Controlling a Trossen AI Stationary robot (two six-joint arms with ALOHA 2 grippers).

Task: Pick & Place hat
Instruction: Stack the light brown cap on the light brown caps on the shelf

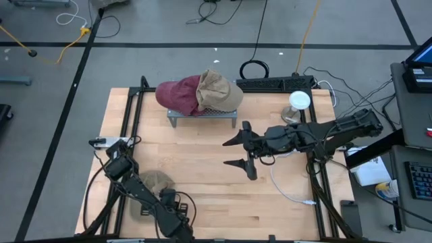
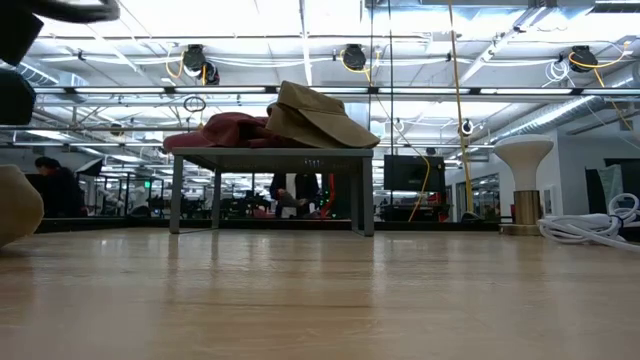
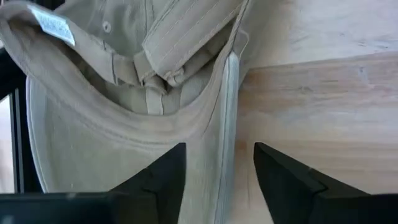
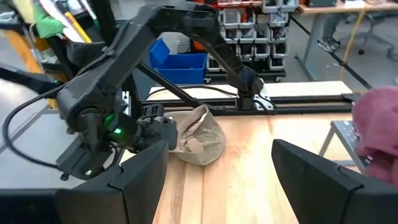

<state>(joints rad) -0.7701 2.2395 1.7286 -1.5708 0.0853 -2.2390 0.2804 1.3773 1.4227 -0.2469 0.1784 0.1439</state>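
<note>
Item, left gripper (image 3: 217,163): we record its jaws part-spread, set astride the stitched edge of a tan hat (image 3: 124,93) lying on the wooden surface (image 3: 323,106); one jaw sits over the cloth, the other over bare wood, and we cannot tell whether either presses the fabric. Item, right gripper (image 1: 244,154): jaws spread wide, holding nothing, hanging above open wood well apart from every hat. Hats, we count three: the tan one at the left jaws, of soft cotton twill with pale seams, a white label inside and its hollow turned toward the wrist camera; a maroon cap (image 1: 177,95), rounded and limp; and a khaki cap (image 1: 217,91) overlapping it. The latter two rest on one small grey metal stand (image 1: 202,116), flat-topped on thin legs, beyond the right jaws. One white round-headed object on a metal post (image 1: 298,104) stands near the right arm. The surface is pale, straight-grained planking.
</note>
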